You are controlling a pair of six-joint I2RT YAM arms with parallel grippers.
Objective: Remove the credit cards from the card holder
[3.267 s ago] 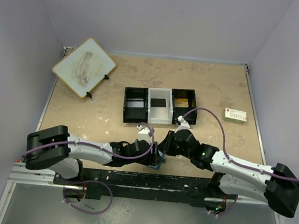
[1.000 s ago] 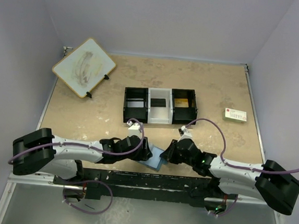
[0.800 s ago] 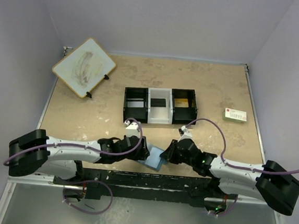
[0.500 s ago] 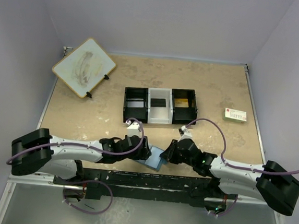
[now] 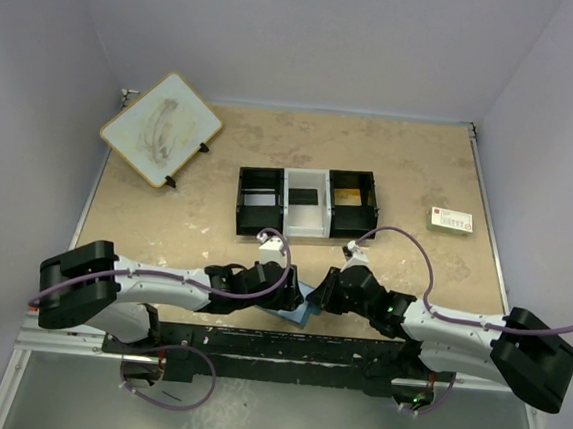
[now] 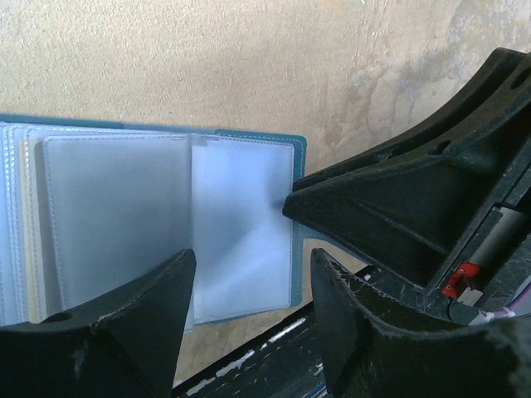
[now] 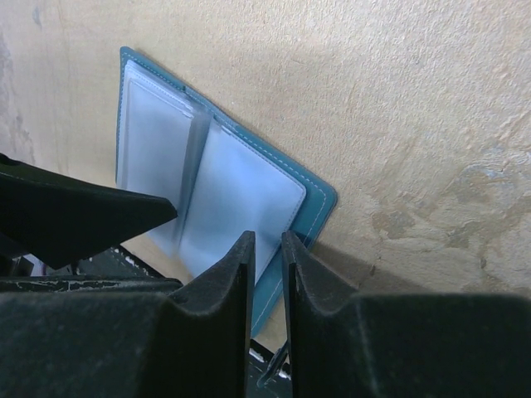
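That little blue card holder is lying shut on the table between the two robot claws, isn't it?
Nearly right. The card holder does lie on the table between the left gripper and the right gripper, but it is open, not shut. The left wrist view shows its clear sleeves spread out like the pages of a book.

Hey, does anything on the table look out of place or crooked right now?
Nothing spilled or broken. The card holder lies open and skewed at the table's near edge, one corner close to the black rail. The board at far left sits askew too.
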